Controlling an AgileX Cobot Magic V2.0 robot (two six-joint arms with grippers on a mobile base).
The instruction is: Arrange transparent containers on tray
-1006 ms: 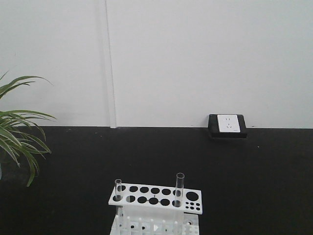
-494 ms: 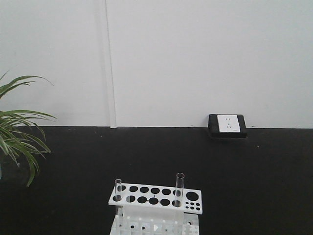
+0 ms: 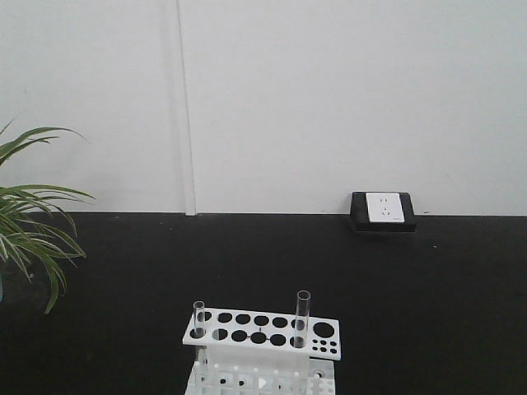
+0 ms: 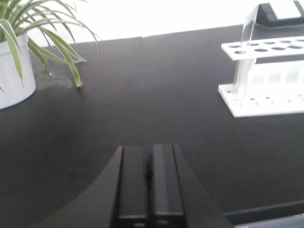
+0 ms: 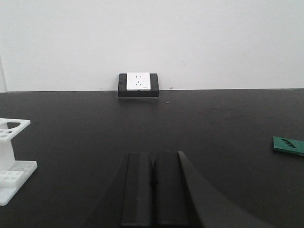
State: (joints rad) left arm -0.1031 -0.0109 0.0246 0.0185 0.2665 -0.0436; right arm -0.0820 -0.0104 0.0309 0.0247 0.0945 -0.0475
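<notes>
We see two clear glass round-bottomed test tubes standing upright in a white plastic perforated tube rack at the bottom centre of the front view. The shorter thin tube sits in a hole at the rack's left end. The taller wider tube sits in a hole right of centre, well apart from the first. The rack stands on a matte black tabletop. A green spiky-leaved plant is at the left edge, and a white wall socket in a black housing sits at the table's back edge, right of centre. In the left wrist view, the left gripper is at bottom centre, its black fingers pressed together with nothing between them, low over bare table; the rack shows at the upper right and the plant's white pot at the upper left. In the right wrist view, the right gripper is likewise pressed together and empty at bottom centre. The rack's corner shows at the left edge, and a flat green plastic piece lies at the right edge.
</notes>
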